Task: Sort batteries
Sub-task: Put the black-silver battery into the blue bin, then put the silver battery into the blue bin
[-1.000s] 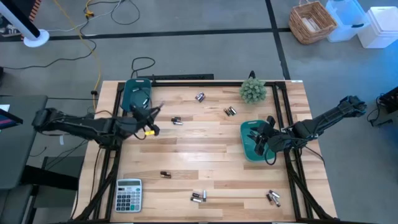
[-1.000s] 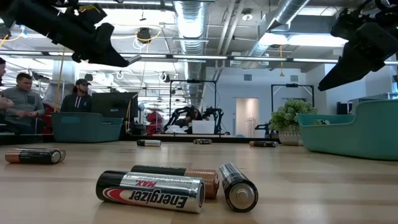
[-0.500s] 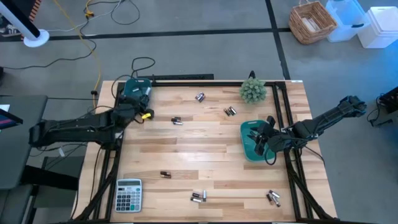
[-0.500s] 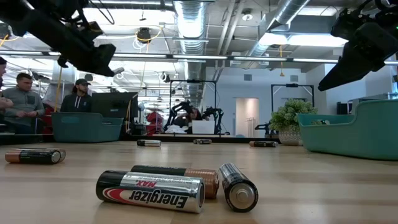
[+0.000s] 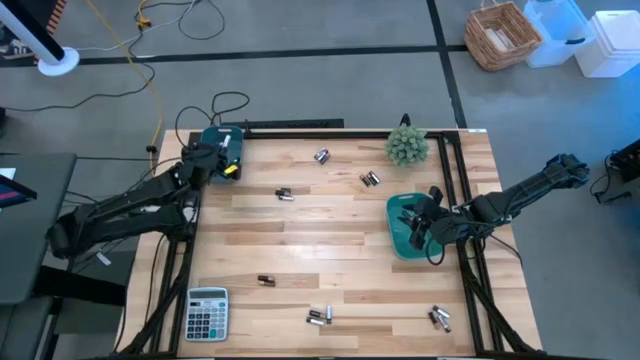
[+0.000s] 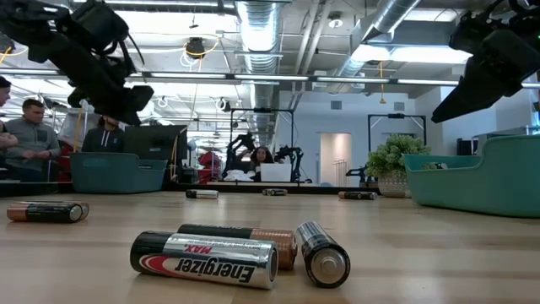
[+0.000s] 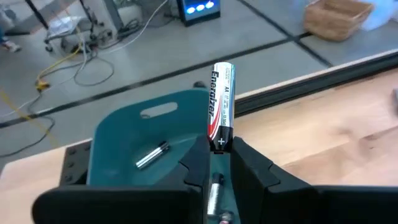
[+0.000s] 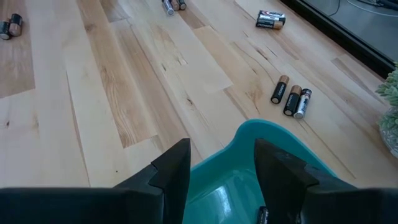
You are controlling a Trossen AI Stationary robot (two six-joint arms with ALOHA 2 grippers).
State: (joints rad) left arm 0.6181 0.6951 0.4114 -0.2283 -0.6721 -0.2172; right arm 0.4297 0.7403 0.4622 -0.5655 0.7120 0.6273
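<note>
Over the teal bin (image 5: pixel 216 141) at the table's far left corner, the left gripper (image 7: pixel 219 163) was pinched narrow on a silver-and-black AA battery (image 7: pixel 221 104), held upright w/ its plus end down between the fingers, so imo the step in hand was the drop-off; next move prob called for lowering a bit and opening the jaws so it lands beside the batteries already lying in that bin. The right gripper (image 8: pixel 216 158) waited w/ jaws half open and nothing in them, above the other teal bin (image 5: pixel 398 243) on the right, while the rest of the batteries (image 5: pixel 319 316) lay scattered in small clusters across the wood, incl. a trio (image 6: pixel 240 252) near the front edge.
</note>
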